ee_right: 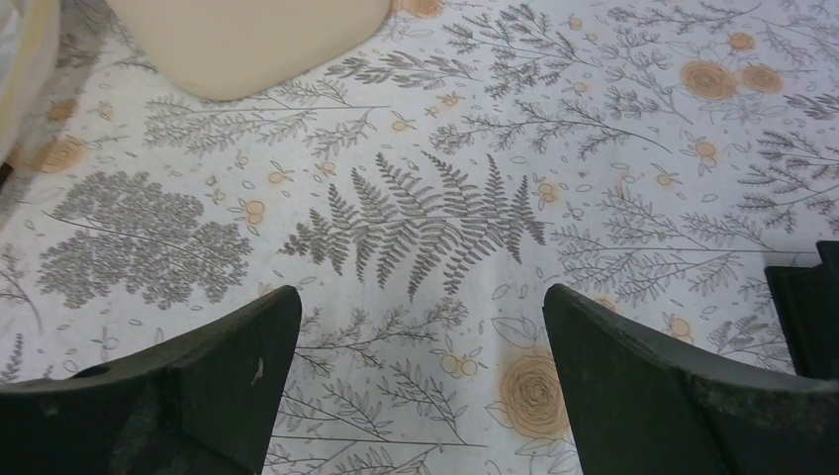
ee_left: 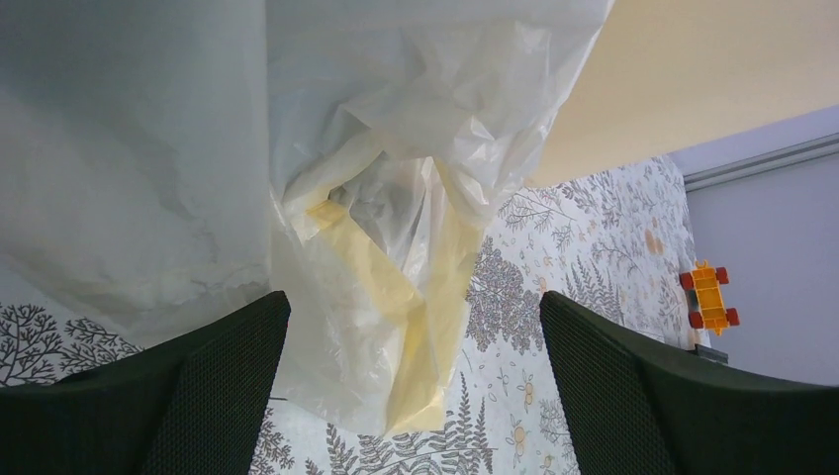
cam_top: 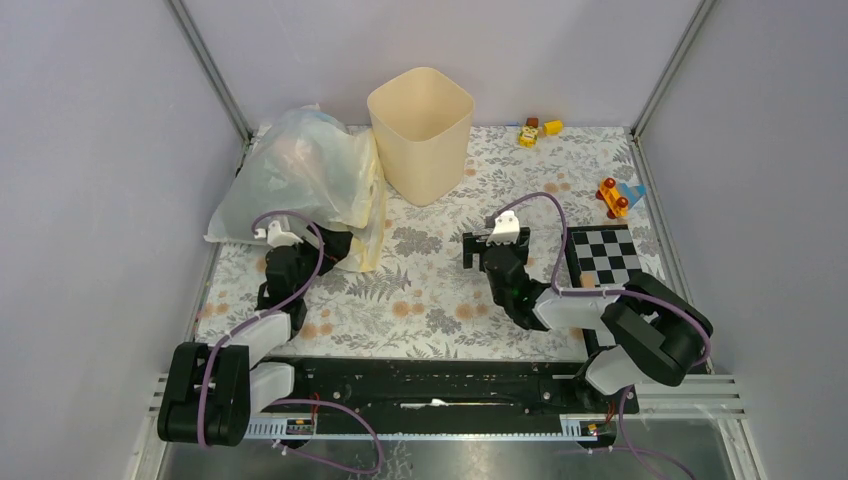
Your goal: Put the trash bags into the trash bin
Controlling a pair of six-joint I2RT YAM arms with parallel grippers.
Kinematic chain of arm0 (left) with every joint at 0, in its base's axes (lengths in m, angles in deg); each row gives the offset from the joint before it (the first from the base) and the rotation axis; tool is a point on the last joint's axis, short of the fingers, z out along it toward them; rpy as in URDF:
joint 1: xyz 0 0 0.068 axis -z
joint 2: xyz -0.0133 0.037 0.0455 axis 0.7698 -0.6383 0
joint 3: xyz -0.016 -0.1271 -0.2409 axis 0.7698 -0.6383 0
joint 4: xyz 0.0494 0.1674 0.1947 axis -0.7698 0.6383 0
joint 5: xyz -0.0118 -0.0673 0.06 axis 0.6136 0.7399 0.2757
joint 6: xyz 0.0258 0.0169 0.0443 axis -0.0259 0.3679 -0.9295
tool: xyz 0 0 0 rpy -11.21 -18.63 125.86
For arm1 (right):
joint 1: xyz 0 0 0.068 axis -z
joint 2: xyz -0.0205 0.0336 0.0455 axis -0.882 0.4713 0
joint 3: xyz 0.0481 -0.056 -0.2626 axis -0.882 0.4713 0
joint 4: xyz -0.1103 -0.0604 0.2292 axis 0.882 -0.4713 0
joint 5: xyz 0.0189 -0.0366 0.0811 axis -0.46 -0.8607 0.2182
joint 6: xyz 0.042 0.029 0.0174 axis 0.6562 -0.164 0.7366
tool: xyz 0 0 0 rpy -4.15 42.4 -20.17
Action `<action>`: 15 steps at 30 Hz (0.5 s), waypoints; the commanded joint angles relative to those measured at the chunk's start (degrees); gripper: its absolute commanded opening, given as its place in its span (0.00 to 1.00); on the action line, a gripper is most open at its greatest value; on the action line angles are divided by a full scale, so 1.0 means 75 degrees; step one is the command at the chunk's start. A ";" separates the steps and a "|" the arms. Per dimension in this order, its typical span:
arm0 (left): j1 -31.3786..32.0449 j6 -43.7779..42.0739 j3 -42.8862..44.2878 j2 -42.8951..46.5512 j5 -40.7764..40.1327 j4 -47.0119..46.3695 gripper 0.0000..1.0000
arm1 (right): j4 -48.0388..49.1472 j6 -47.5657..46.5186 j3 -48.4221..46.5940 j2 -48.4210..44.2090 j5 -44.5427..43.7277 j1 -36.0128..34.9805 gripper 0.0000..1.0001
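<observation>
No pale blue trash bag shows in any view. The cream-beige trash bin (cam_top: 420, 130) stands upright at the back centre; it also shows in the left wrist view (ee_left: 693, 59), and its base shows in the right wrist view (ee_right: 247, 40). My left gripper (cam_top: 340, 248) is open, with the lower end of a pale yellow plastic bag (ee_left: 425, 297) between its fingers (ee_left: 198, 396), not pinched. My right gripper (cam_top: 487, 250) is open and empty over the patterned tablecloth (ee_right: 420, 198), in front of the bin.
A bulky clear whitish bag (cam_top: 290, 170) sits at the back left, against the yellow bag (cam_top: 370, 225). A checkered board (cam_top: 605, 255) lies at the right. An orange toy car (cam_top: 612, 197) and small yellow toys (cam_top: 535, 130) lie at the back right. Walls close in three sides.
</observation>
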 commanded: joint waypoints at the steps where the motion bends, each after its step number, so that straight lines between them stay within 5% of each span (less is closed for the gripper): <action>1: 0.0013 -0.0215 -0.0119 0.0214 0.0065 -0.0471 0.99 | -0.0020 0.0330 -0.0471 0.0048 0.0157 -0.0026 1.00; 11: 0.0002 -0.0188 0.0019 -0.0141 0.0308 -0.0514 0.99 | -0.0829 0.0330 -0.0952 0.0319 0.0379 -0.0020 1.00; 15: 0.0007 -0.0140 0.0116 0.0280 -0.0842 0.0509 0.99 | -0.0785 0.0279 -0.0880 0.0220 0.0365 -0.0028 1.00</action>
